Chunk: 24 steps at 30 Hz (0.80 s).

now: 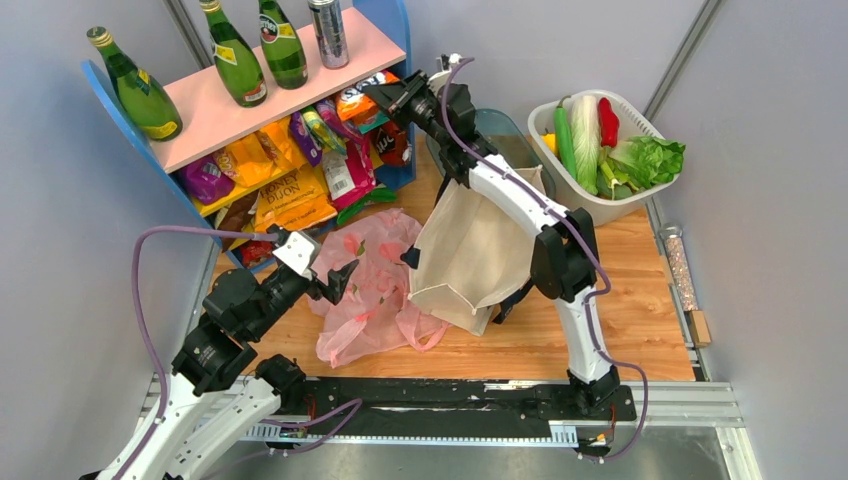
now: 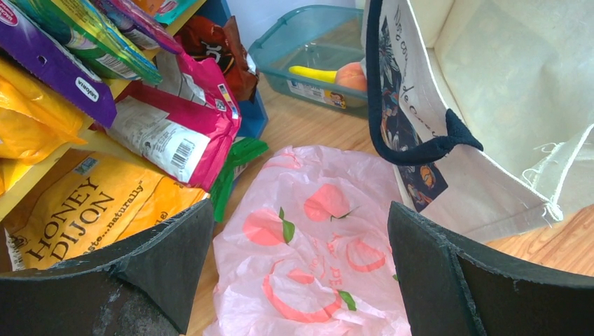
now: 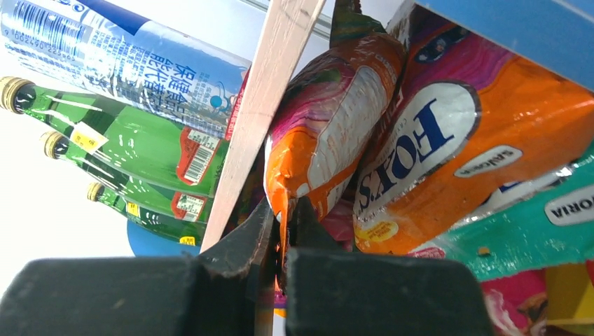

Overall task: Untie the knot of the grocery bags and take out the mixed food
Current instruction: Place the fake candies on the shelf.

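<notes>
The pink plastic bag (image 1: 370, 285) (image 2: 315, 245) lies flattened on the wooden table, and no knot shows on it. My left gripper (image 1: 335, 285) (image 2: 300, 210) hovers open high above the table, nothing between the fingers. The cream tote (image 1: 470, 250) (image 2: 490, 105) with a navy handle stands open on the table beneath my right arm. My right gripper (image 1: 385, 95) (image 3: 286, 210) reaches into the shelf and is shut on the edge of an orange snack packet (image 3: 322, 126). A banana (image 2: 315, 72) and a peach (image 2: 350, 75) lie in the teal tub (image 2: 308, 42).
The blue and pink shelf (image 1: 290, 80) holds green bottles (image 3: 133, 140), a can (image 3: 105, 56) and several snack packets. A white basket (image 1: 590, 195) at the back right holds cucumber, cabbage, red pepper and lettuce. The teal tub (image 1: 505, 125) stands behind the tote.
</notes>
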{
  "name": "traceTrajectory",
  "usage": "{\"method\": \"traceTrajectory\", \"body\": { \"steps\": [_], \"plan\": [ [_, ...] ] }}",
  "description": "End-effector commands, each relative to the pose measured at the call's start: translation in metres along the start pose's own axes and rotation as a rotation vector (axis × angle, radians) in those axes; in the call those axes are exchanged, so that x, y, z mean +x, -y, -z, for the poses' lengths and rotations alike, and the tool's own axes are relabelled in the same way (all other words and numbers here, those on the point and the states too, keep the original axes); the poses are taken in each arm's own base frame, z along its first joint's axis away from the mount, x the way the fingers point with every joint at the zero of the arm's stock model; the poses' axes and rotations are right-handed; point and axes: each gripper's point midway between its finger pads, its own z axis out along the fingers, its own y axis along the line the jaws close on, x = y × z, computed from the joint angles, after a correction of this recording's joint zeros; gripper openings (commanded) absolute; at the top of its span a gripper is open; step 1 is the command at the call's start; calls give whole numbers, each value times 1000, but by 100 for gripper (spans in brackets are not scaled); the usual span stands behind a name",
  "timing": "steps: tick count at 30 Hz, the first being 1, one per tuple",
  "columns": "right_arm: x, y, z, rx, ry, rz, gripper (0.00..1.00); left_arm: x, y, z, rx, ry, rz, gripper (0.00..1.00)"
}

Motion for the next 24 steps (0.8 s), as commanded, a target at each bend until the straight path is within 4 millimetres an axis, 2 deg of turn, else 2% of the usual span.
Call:
{"method": "traceTrajectory", "body": {
  "steps": [1, 8, 13, 19, 22, 24],
  "plan": [
    [-13, -52, -9, -143, 43, 15, 0, -1, 0, -1, 8, 4, -17, 100],
    [-12, -45, -30, -158, 55, -10, 1, -2, 0, -1, 6, 5, -19, 100],
    [-13, -35, -34, -139, 72, -13, 5, -1, 1, -1, 10, 6, -16, 100],
    [-11, -31, -33, -130, 68, -8, 24, -2, 2, -2, 16, 7, -16, 100],
    [-10, -35, -28, -142, 70, -5, 38, -2, 2, -1, 16, 7, -17, 100],
    [-13, -42, -23, -141, 87, 9, 43, -2, 2, -1, 16, 7, -17, 100]
  ]
}}
